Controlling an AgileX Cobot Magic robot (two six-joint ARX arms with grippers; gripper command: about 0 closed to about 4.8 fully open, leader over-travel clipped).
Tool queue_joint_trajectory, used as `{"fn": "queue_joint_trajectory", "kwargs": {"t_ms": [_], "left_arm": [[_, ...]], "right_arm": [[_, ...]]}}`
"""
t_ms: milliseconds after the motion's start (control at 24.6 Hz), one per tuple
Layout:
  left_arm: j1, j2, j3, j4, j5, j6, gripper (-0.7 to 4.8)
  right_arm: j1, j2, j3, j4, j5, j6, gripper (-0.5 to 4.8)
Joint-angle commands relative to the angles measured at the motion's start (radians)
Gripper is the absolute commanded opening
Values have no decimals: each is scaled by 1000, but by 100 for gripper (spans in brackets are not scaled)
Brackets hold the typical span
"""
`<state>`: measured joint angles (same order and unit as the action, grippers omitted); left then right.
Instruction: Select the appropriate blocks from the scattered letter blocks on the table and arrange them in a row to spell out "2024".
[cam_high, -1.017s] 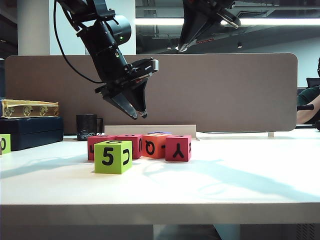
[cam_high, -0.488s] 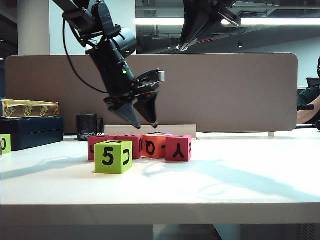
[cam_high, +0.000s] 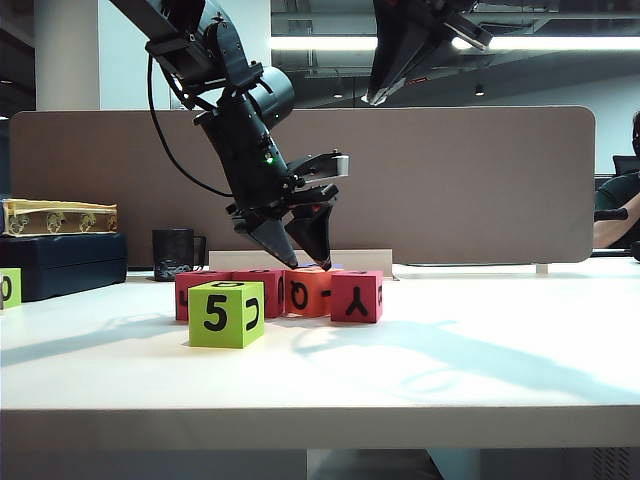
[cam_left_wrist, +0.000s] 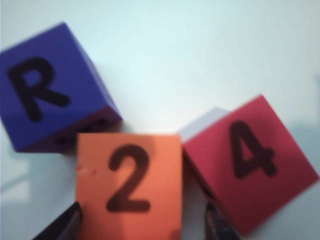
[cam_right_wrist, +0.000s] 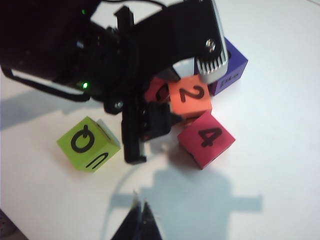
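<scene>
Approach to the orange block (cam_left_wrist: 127, 187) is the step in hand: the left gripper (cam_high: 297, 262) hangs just above it, fingers spread wide, one on each side of the cube and gripping nothing. For a clean pick, descend straight so that both fingers clear the top edges. The gaps are the constraint: the pink-red block marked 4 (cam_left_wrist: 250, 162) sits close against one side, and another pink-red block (cam_high: 262, 290) stands close on the other. Close only once the fingers are well below the top face, then lift vertically so the neighbours are not dragged.

The right gripper (cam_right_wrist: 140, 212) is held high above the desk (cam_high: 480, 350), well apart from all blocks, with its fingers pressed together and empty.

View differences:
- Exterior view: shows the row from the front, with side faces reading Q and Y, and a lime-green block (cam_high: 227, 313) marked 5 standing in front of the row. Top faces cannot be read here.
- Left wrist view: shows the top faces, 2 on the orange block and 4 beside it, plus a purple block (cam_left_wrist: 52, 87) marked R behind, which is almost hidden from the front.
- Right wrist view: shows the left arm over the cluster from above and confirms the 2 and 4 face up.
</scene>
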<state>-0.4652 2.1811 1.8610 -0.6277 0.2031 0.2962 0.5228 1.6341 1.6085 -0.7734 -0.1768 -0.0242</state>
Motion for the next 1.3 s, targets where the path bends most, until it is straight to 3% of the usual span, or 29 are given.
{"fn": "queue_joint_trajectory", "kwargs": {"t_ms": [41,1302], "left_arm": [[-2,2,3,31,-28,11,310],[14,45,34,10,-33,33,310]], "right_arm": [[1,-9,4,3,0,-5,-1],[1,-9,4,7,-1,-4,-1]]}}
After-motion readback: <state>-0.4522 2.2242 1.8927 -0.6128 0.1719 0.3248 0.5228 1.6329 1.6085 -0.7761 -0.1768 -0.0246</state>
